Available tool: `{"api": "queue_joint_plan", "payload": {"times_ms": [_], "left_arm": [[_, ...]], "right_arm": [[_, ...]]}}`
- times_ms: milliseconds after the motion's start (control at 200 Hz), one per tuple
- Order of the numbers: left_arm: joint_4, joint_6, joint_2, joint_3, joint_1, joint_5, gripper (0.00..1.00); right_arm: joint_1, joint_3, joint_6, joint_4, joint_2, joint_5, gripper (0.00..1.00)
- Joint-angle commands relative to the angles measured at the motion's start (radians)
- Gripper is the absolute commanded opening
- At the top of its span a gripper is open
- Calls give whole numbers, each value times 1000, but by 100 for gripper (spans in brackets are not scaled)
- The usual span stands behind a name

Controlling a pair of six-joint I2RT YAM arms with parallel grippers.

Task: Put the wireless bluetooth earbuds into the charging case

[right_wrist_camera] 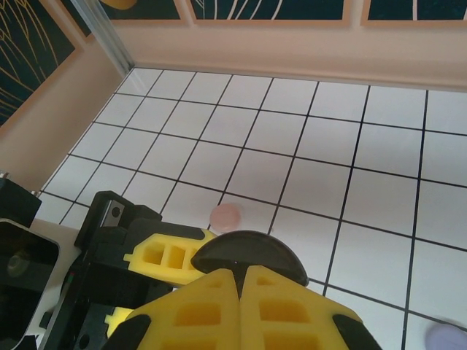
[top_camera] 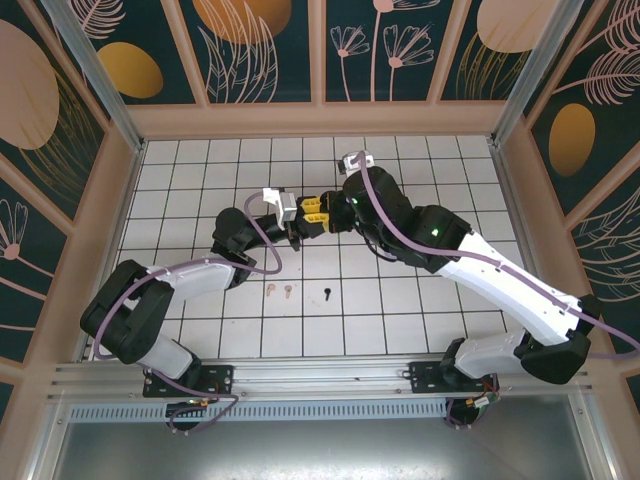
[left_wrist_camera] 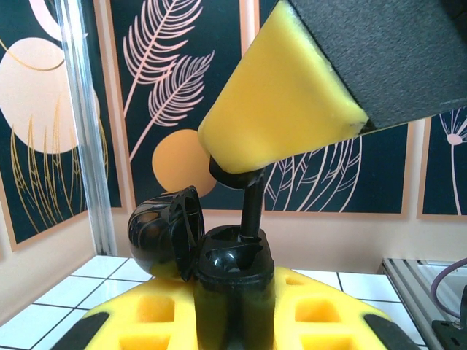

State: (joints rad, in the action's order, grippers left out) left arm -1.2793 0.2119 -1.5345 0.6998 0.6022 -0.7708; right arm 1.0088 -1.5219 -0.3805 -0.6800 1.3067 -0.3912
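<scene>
At the near side, two pink earbuds (top_camera: 271,292) and a loose black earbud (top_camera: 328,294) lie on the tiles (top_camera: 400,300), not yet inserted, while farther out the left gripper (top_camera: 291,214) clamps the open black case (left_wrist_camera: 232,270) and the right gripper (top_camera: 317,211) pinches the held black earbud (left_wrist_camera: 252,204), its stem partly in the socket.

A white tiled floor (top_camera: 200,170) sits between dark leaf-printed walls (top_camera: 450,30).

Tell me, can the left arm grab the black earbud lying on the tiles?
Probably not yet. The left gripper is shut on the open black case, held up. The loose earbud lies uncovered on the tiles, so only that full grip stops it.
</scene>
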Motion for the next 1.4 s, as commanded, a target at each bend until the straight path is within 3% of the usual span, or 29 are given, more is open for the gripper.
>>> {"api": "queue_joint_plan", "payload": {"times_ms": [0, 485, 656, 716, 806, 876, 1151, 1396], "left_arm": [[-34, 9, 5, 31, -1, -16, 0], [-15, -2, 8, 39, -1, -12, 0], [-5, -6, 10, 35, -1, -9, 0], [-3, -8, 12, 33, -2, -9, 0], [-2, -7, 13, 32, -1, -7, 0], [0, -8, 11, 32, -2, -8, 0], [-3, -5, 2, 33, -1, -4, 0], [12, -12, 2, 45, -1, -1, 0]], "right_arm": [[-4, 16, -18, 30, -5, 19, 5], [-7, 24, 5, 12, 52, 133, 4], [-4, 19, 5, -1, 74, 112, 5], [-7, 14, -3, -2, 66, 87, 13], [-13, 4, -22, -1, 37, 44, 41], [-19, -2, -36, 9, 3, 17, 54], [-65, -5, -89, 71, -155, 16, 64], [-101, 38, -111, 20, -124, 66, 71]]}}
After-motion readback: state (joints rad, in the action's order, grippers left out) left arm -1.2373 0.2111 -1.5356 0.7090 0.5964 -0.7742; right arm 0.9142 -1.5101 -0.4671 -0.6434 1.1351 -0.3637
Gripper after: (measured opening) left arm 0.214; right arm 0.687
